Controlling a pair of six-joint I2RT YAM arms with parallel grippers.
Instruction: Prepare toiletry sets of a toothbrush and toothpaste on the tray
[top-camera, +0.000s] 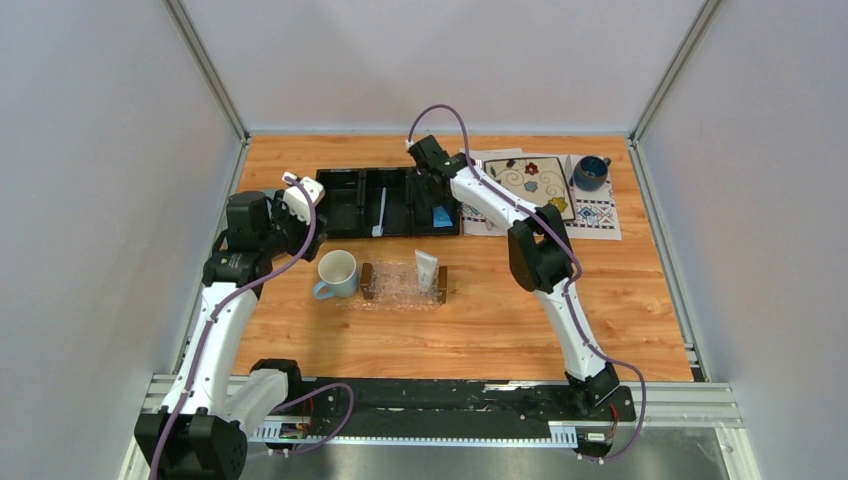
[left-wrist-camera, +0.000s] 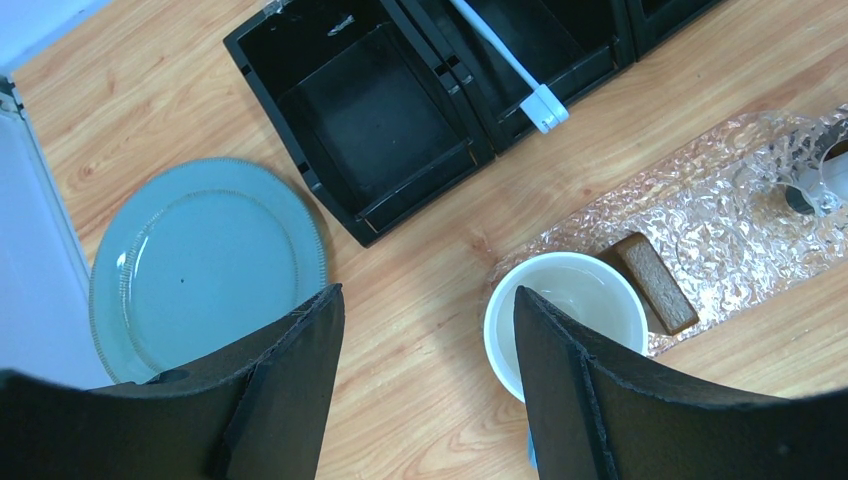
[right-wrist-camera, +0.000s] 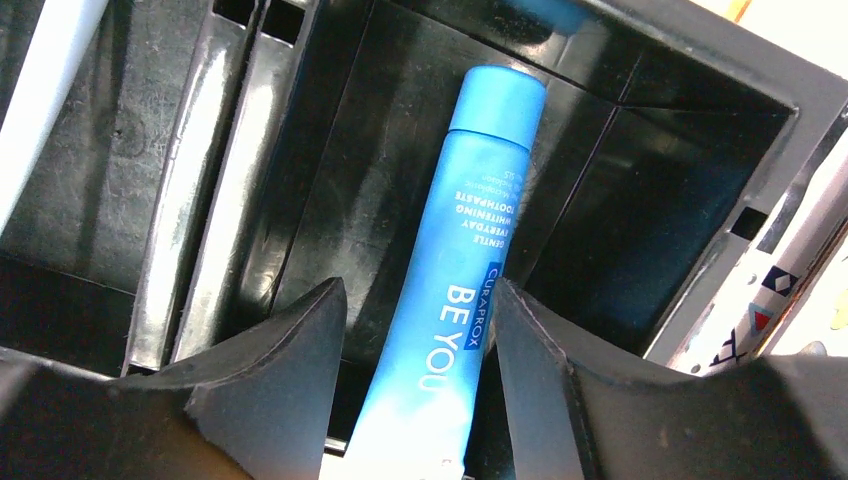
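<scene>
While the left gripper (left-wrist-camera: 428, 300) hangs released near the mug (top-camera: 337, 272), the toothbrush (top-camera: 381, 213) lies in the middle compartment of the organizer (top-camera: 345, 200). The tray (top-camera: 395, 292) holds one white tube (top-camera: 427, 268). The right gripper (right-wrist-camera: 418, 290), unclenched, straddles the blue toothpaste (right-wrist-camera: 470, 230); best centred, lowered, then closed squarely mid-tube.

high rear view covers all; close wrist views share the organizer (left-wrist-camera: 370, 120).

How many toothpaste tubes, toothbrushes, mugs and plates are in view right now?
Toothpaste tubes: 2, white tube on the tray, blue tube in the organizer
Toothbrushes: 1, toothbrush in the organizer
Mugs: 2, pale mug, dark blue mug
Plates: 2, teal plate, floral plate
Total: 7
</scene>
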